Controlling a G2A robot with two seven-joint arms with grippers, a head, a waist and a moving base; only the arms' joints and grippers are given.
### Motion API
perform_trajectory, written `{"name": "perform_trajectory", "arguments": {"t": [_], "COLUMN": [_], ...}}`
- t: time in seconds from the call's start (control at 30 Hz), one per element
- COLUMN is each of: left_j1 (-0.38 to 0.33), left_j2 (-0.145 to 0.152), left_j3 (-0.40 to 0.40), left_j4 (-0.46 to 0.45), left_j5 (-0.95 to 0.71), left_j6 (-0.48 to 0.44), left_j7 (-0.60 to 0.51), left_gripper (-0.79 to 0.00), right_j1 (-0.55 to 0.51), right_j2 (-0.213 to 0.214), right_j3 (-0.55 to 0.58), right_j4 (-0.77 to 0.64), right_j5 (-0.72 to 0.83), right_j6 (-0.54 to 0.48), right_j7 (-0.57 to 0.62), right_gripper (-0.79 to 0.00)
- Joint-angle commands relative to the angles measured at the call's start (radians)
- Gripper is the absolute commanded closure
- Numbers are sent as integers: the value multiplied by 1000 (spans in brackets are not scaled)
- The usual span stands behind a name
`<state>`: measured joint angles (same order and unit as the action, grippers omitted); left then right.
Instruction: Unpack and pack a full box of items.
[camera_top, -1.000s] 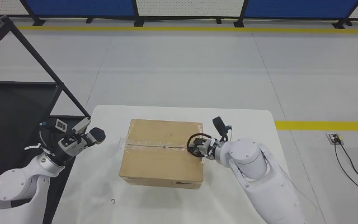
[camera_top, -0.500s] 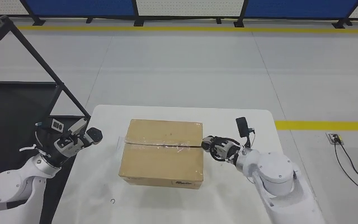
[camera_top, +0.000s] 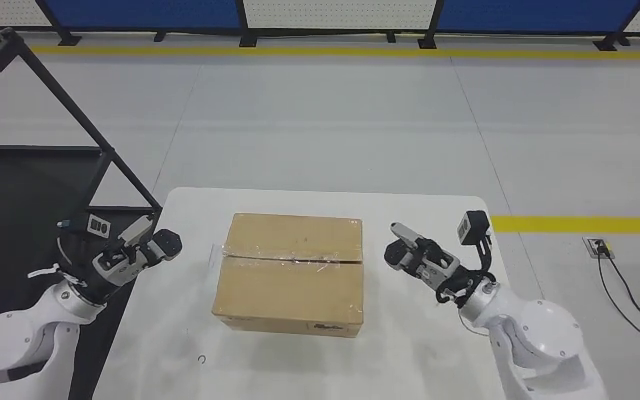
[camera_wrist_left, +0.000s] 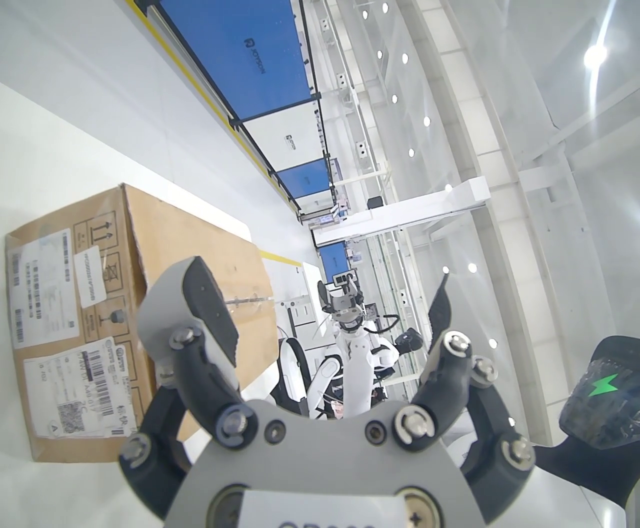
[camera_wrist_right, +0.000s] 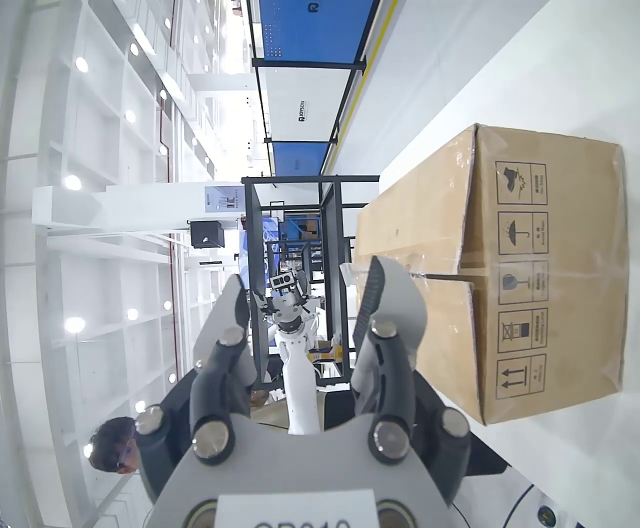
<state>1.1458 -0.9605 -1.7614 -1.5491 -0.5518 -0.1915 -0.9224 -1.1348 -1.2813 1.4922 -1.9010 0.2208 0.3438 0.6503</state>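
A closed cardboard box sits in the middle of the white table, with crumpled clear tape along its top seam. My left gripper hovers open off the box's left end, a short gap away; its wrist view shows the labelled end face of the box past the spread fingers of that gripper. My right gripper hovers open just off the box's right end. From its wrist view, the box with handling symbols lies beyond the right gripper, which holds nothing.
A black metal frame stands off the table's left side. A small ring-like bit lies near the table's front left. The table has bare room in front of the box and to its right.
My right gripper has pulled off the box's top seam and moved right, past the box's end. My left gripper has drawn back slightly to the left.
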Motion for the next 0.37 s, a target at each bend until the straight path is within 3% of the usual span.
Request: {"name": "perform_trajectory", "arguments": {"t": [0.0, 0.17, 0.33], "left_j1": [0, 0, 0], "left_j2": [0, 0, 0], "left_j3": [0, 0, 0], "left_j4": [0, 0, 0], "left_j5": [0, 0, 0], "left_j6": [0, 0, 0], "left_j7": [0, 0, 0], "left_gripper": [-785, -785, -785], "right_j1": [0, 0, 0], "right_j2": [0, 0, 0], "right_j3": [0, 0, 0], "right_j4": [0, 0, 0], "right_j5": [0, 0, 0], "right_j6": [0, 0, 0], "right_j7": [0, 0, 0], "right_gripper": [-591, -754, -785]}}
